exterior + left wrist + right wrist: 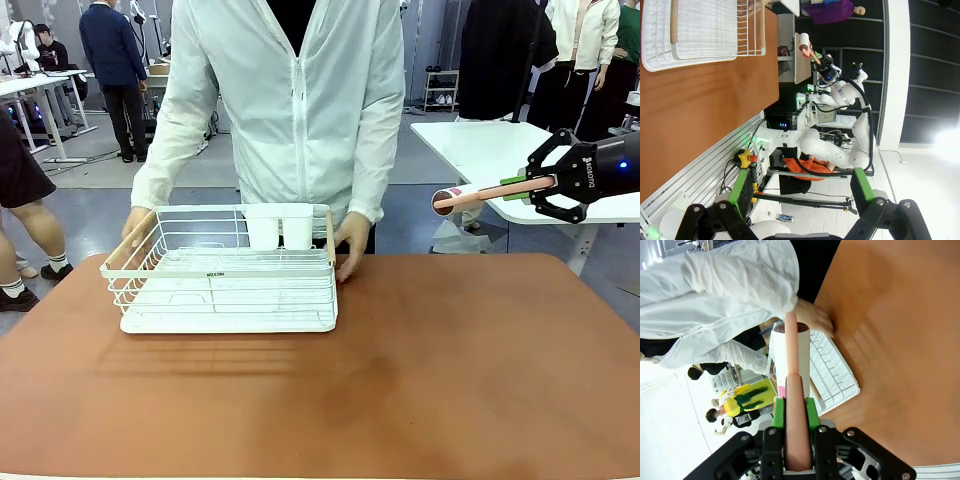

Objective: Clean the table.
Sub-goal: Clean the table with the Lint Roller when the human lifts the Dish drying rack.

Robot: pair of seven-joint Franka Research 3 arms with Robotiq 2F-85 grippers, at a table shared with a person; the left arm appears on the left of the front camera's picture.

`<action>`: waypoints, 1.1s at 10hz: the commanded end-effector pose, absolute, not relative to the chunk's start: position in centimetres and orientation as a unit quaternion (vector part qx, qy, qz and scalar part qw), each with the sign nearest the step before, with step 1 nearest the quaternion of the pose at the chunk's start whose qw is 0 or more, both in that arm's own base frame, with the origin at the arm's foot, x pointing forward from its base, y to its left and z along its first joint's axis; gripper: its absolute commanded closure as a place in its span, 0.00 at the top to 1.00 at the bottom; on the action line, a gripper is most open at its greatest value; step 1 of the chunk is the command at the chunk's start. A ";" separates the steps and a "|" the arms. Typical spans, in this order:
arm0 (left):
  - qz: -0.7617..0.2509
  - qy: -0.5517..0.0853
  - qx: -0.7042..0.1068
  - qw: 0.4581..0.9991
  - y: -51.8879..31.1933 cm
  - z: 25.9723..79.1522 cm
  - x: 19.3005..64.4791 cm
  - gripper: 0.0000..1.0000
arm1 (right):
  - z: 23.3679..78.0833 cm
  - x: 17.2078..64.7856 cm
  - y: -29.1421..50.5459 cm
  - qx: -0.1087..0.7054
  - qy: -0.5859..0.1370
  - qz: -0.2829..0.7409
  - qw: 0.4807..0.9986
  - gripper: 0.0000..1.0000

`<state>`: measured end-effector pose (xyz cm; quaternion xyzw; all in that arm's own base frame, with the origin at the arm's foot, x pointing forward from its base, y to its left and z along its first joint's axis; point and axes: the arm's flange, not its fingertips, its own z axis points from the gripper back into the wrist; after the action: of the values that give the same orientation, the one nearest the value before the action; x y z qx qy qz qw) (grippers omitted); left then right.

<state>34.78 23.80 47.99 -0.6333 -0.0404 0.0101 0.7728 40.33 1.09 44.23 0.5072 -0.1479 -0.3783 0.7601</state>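
Busy robotics lab, white-topped worktables and onlookers behind: a large reddish-brown matte counter with rounded corners (450,370) spans the foreground of the front view, its top showing no visible crumbs or spills. A person in a white zip jacket stands at the far edge with 2 hands, 1 of them (352,240) at the rack's corner, on a white wire dish rack with wooden handles (230,290), which sits on the counter's left half.

The right gripper (515,188) is raised at the right, clear of the surface. Its fingers are clenched on the pink handle of a lint roller with a white roll and dark red end cap (465,198). The roller points toward the person and touches nothing.

The left gripper (802,197) sits off the counter's edge, fingers released and wide apart with nothing between them.

Cleaning looks not yet begun. The tool is in hand but not on the surface, the rack occupies part of the top, and by the look of it the whole counter is left to roll.
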 end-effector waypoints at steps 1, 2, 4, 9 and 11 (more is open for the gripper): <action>0.009 -0.042 -0.636 0.770 23.9 48.2 34.4 1.00 | 44.4 40.4 1.1 0.508 -0.148 -0.379 0.759 0.02; 0.009 -0.042 -0.636 0.770 23.9 48.2 34.4 1.00 | 44.4 40.4 1.1 0.508 -0.148 -0.379 0.759 0.02; 0.009 -0.042 -0.636 0.770 23.9 48.2 34.4 1.00 | 44.4 40.4 1.1 0.508 -0.148 -0.379 0.759 0.02; 0.009 -0.042 -0.636 0.770 23.9 48.2 34.4 1.00 | 44.4 40.4 1.1 0.508 -0.148 -0.379 0.759 0.02; 0.009 -0.042 -0.636 0.770 23.9 48.2 34.4 1.00 | 44.4 40.4 1.1 0.508 -0.148 -0.379 0.759 0.02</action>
<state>34.78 23.80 47.99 -0.6333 -0.0404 0.0101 0.7728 40.33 1.09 44.23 0.5072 -0.1479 -0.3783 0.7601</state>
